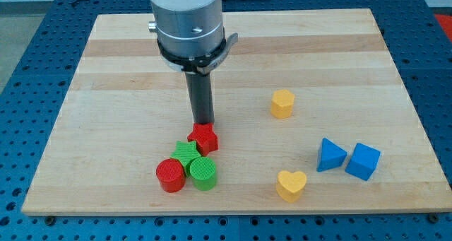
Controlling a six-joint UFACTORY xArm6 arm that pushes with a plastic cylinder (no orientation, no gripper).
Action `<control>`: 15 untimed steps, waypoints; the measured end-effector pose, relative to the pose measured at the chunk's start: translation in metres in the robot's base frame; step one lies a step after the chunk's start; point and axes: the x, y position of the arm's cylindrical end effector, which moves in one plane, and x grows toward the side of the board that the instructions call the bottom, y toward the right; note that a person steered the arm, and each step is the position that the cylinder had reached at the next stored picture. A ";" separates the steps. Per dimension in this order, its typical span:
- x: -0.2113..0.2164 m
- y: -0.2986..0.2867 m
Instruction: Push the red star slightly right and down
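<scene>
The red star [204,138] lies on the wooden board [127,78], left of centre near the view's bottom. My tip [203,123] is at the star's upper edge, touching or almost touching it. A green star [185,153] sits against the red star's lower left. A red cylinder [170,175] and a green cylinder [203,173] sit just below them in a tight cluster.
A yellow hexagonal block [282,103] stands right of centre. A yellow heart [291,185] lies near the bottom edge. Two blue blocks sit at the right: a triangular one [330,155] and a cube-like one [363,161]. The arm's grey body [187,22] hangs over the board's top.
</scene>
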 end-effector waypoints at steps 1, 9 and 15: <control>-0.024 -0.003; 0.029 -0.016; 0.005 0.034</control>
